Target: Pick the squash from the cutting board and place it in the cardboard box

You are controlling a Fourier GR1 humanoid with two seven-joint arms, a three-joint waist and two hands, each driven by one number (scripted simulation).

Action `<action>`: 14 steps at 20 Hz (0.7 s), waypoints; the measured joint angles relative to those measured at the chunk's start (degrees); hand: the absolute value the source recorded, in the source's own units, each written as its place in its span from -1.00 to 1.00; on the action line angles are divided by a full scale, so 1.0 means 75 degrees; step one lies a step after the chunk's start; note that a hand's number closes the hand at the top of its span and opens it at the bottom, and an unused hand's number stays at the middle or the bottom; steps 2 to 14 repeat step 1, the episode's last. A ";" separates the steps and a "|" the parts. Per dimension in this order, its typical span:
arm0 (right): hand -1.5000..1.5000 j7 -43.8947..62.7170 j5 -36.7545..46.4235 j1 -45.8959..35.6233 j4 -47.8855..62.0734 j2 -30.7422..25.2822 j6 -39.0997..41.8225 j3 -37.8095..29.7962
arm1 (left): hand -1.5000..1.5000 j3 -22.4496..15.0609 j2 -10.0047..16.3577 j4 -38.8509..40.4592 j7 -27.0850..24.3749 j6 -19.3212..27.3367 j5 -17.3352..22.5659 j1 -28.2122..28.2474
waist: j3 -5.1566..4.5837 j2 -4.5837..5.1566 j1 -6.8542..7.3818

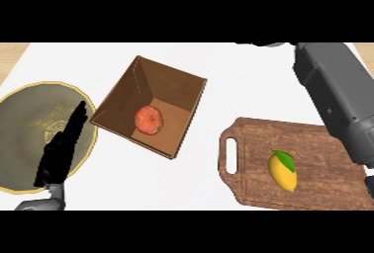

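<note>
The squash [283, 170] is a small yellow body, oval and tapering to a blunt point at its near end, with a green leaf-like cap on its far end. It lies on the cutting board [321, 143], toward the middle of the board, touching nothing else and with no hand near it. The cutting board is dark brown wood with rounded corners and a slot handle on its left side; it sits at the right of the counter [219, 64]. The cardboard box [120, 94] stands open at centre-left, well apart from the board, turned at an angle, and holds a round red-orange fruit [149, 120] on its floor. A large dark plate [22, 123] with a gold rim lies at the far left, just beside the box. The left hand [62, 148] shows at the lower left over the plate, fingers straight and pointing up, holding nothing. The right forearm runs up the right edge; only a sliver of the right hand [266, 44] shows at the top, and whether it is open or closed cannot be determined. The counter is plain white, with a light wood strip [11, 54] at its far corners.
</note>
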 measured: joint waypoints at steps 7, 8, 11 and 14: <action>-1.00 -0.0151 0.0012 0.0040 0.0147 -0.0177 0.0244 -0.0050 | 0.00 0.0000 0.0006 -0.0026 -0.0003 0.0009 -0.0022 0.0037 | -0.0001 0.0000 0.0011; -1.00 -0.0151 0.0012 0.0040 0.0147 -0.0177 0.0244 -0.0050 | 0.00 0.0000 0.0006 -0.0026 -0.0003 0.0009 -0.0022 0.0037 | -0.0001 0.0000 0.0011; -1.00 -0.0151 0.0012 0.0040 0.0147 -0.0177 0.0244 -0.0050 | 0.00 0.0000 0.0006 -0.0026 -0.0003 0.0009 -0.0022 0.0037 | -0.0001 0.0000 0.0011; -1.00 -0.0151 0.0012 0.0040 0.0147 -0.0177 0.0244 -0.0050 | 0.00 0.0000 0.0006 -0.0026 -0.0003 0.0009 -0.0022 0.0037 | -0.0001 0.0000 0.0011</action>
